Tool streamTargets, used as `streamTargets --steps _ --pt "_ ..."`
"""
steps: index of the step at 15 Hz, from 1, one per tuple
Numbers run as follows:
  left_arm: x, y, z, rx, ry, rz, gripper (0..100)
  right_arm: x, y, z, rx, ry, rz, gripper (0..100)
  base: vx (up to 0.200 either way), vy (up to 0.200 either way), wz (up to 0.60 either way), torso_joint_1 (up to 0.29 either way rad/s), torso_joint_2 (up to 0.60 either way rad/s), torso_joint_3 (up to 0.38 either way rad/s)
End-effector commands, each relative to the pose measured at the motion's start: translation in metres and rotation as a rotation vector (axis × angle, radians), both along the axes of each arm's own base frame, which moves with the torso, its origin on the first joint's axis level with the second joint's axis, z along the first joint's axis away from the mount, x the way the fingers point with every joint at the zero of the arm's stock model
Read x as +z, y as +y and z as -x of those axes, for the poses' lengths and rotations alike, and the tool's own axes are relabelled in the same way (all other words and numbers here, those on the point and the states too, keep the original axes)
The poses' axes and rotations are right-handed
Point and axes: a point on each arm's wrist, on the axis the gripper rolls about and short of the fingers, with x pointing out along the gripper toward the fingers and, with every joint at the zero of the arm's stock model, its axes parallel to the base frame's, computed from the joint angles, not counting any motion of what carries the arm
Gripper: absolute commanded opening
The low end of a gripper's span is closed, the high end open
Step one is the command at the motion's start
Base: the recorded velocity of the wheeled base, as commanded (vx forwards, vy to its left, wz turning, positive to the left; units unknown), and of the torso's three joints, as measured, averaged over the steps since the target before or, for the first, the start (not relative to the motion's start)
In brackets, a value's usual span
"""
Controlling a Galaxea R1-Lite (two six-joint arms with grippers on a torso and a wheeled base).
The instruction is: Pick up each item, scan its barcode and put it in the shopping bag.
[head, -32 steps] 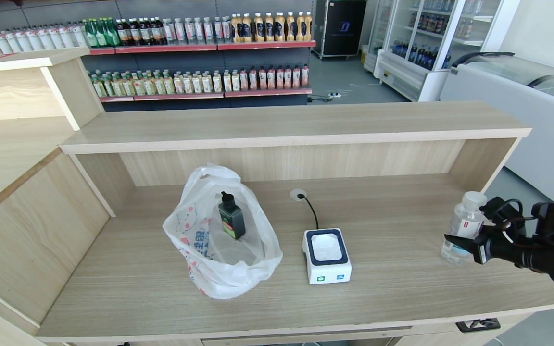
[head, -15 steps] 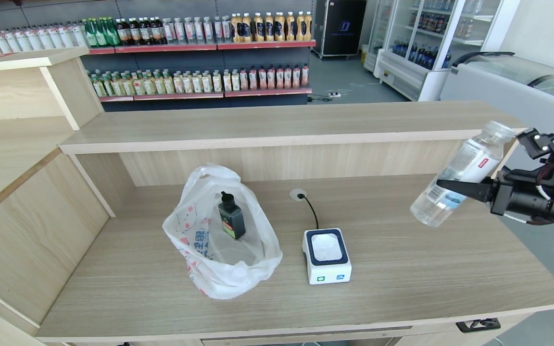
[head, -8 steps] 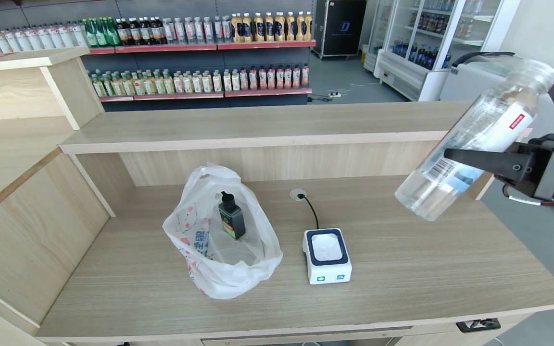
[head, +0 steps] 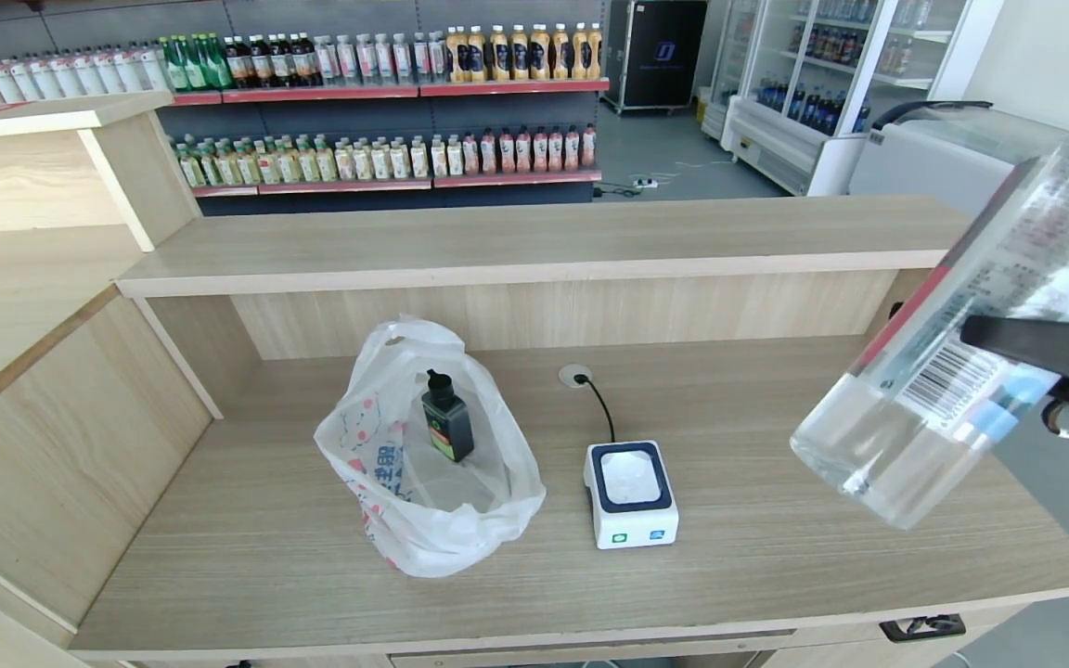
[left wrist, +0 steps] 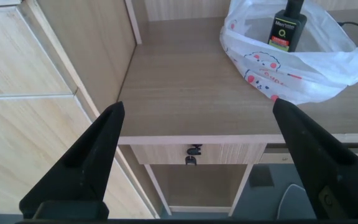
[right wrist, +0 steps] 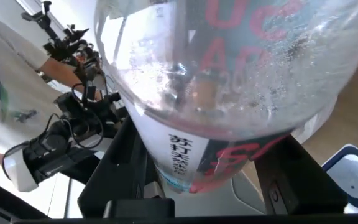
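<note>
R claw (right wrist: 219,174) is clamped on a clear plastic water bottle (head: 924,399), fingers either side of its labelled mid-section. Bottle is up in the air over the right end of the light wooden bench (head: 776,566), at 3 o'clock from the white box-shaped barcode scanner (head: 629,492) and well apart from it. Bottle is tilted: base toward 7 o'clock, neck toward 1 o'clock, barcode on label facing the head cam. Scanner sits mid-bench, window up, w/ black cable (head: 601,408) running to a hole at its 12 o'clock. White plastic shopping bag (head: 386,482) stands at scanner's 9 o'clock, near it, mouth open, w/ a dark square bottle (head: 446,422) upright inside. L claw (left wrist: 197,106) is spread wide, holding nothing, high off the bench's front-left edge.
</note>
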Motion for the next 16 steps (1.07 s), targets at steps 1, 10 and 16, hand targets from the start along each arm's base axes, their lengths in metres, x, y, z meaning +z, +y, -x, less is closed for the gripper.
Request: streamTargets --steps 1,10,16 --pt "0.0 0.0 0.0 0.001 0.0 0.0 100 0.006 0.001 0.018 0.032 -0.031 -0.006 0 0.0 0.0 0.0 0.0 0.0 0.0" --pt "0.0 0.0 0.0 0.001 0.0 0.0 100 0.012 0.012 0.042 0.097 -0.047 -0.025 0 0.0 0.0 0.0 0.0 0.0 0.0" --pt "0.0 0.0 0.0 0.001 0.0 0.0 100 0.013 0.004 0.071 0.122 -0.021 -0.018 0 0.0 0.0 0.0 0.0 0.0 0.0"
